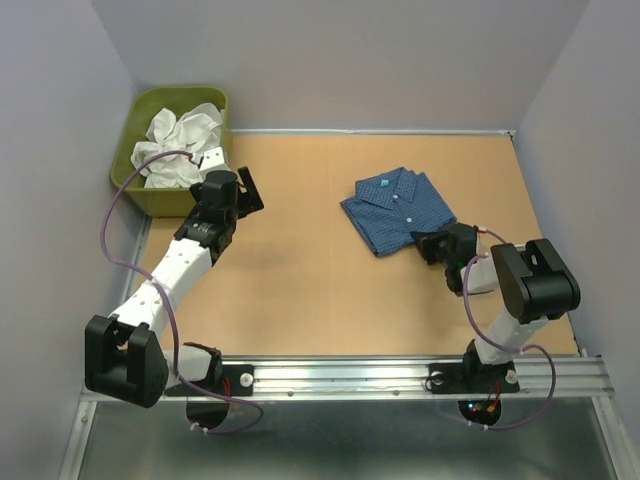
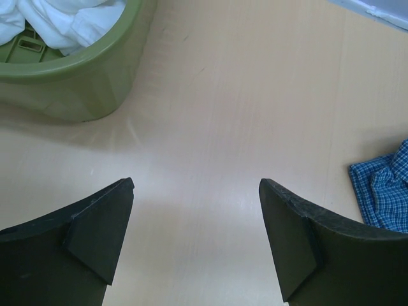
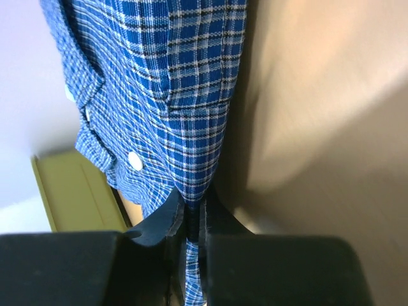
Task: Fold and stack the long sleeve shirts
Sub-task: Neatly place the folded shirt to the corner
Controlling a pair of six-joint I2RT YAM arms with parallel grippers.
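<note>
right tool [image 3: 191, 215] clamps an edge of the blue checked shirt [image 1: 398, 208] — left tool [image 2: 196, 185] spread wide, empty; collar tag [image 1: 388, 184] unreadable.

The counter [image 1: 300, 290] lies bare across the middle and straight ahead of the left hand [image 2: 196, 191], whose fingers [image 2: 95, 223] stand wide apart. The green tub [image 1: 150, 198] blocks the far left corner, just beside that hand. The folded blue shirt [image 1: 395, 208] fills the middle right, with the right hand [image 3: 191, 220] clamped on its near edge. Walls [image 1: 60, 150] close in both sides.

checked shirt [image 2: 382, 191] — cropped, tub [image 2: 76, 83] — cropped
</note>
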